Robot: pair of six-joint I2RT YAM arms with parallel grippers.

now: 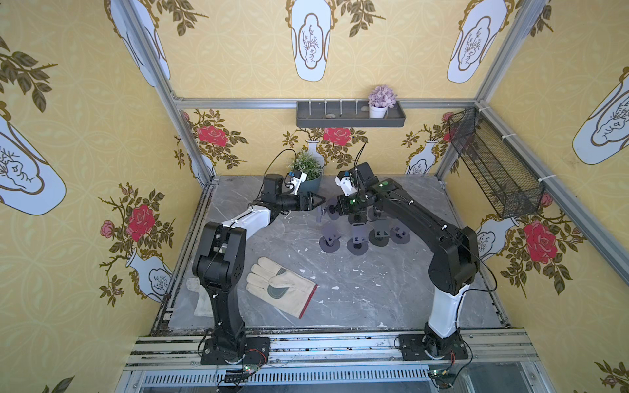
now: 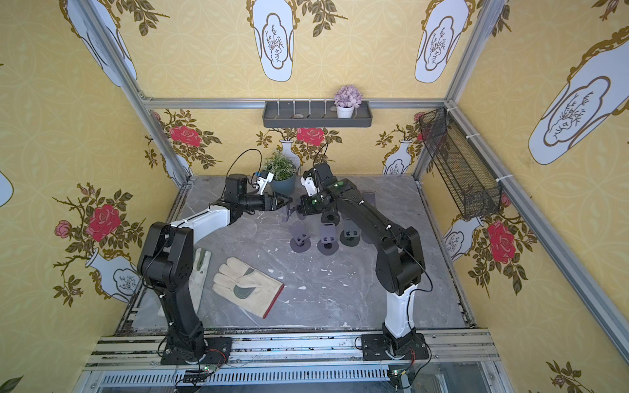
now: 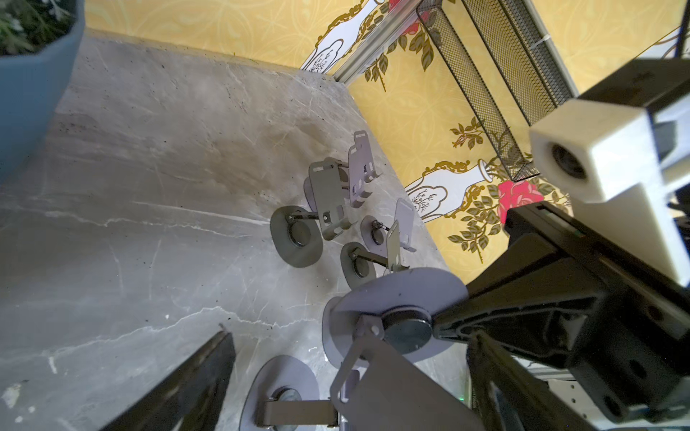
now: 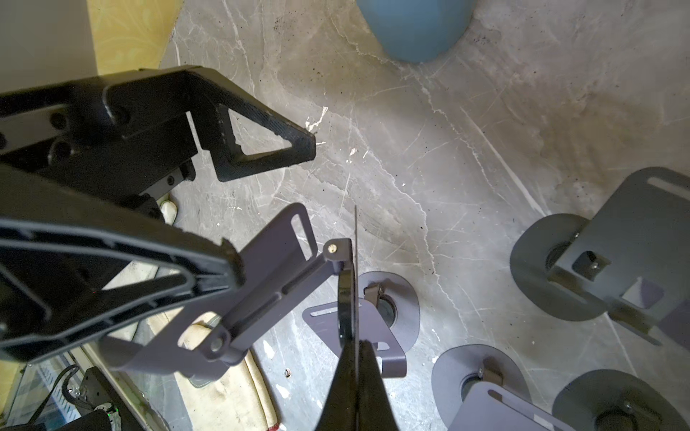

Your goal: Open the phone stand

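Observation:
The grey phone stand [image 1: 323, 213] hangs in the air above the back middle of the table. My right gripper [image 4: 354, 354] is shut on the thin edge of its round base [image 3: 403, 294]. The stand's arm and flat plate [image 4: 276, 268] are swung out from the base toward my left gripper [image 1: 318, 200]. That gripper is open, and its fingers [image 4: 261, 138] stand on either side of the plate [image 3: 392, 395]. One finger lies close along the plate; I cannot tell if it touches. Both top views show the two grippers almost tip to tip [image 2: 287, 202].
Several other unfolded phone stands [image 1: 357, 238] stand on the marble table just in front of and right of the grippers. A leather work glove [image 1: 279, 285] lies front left, another glove [image 2: 200, 272] behind the left arm. A potted plant [image 1: 308, 173] stands at the back, and a mesh basket [image 1: 493, 166] hangs on the right wall.

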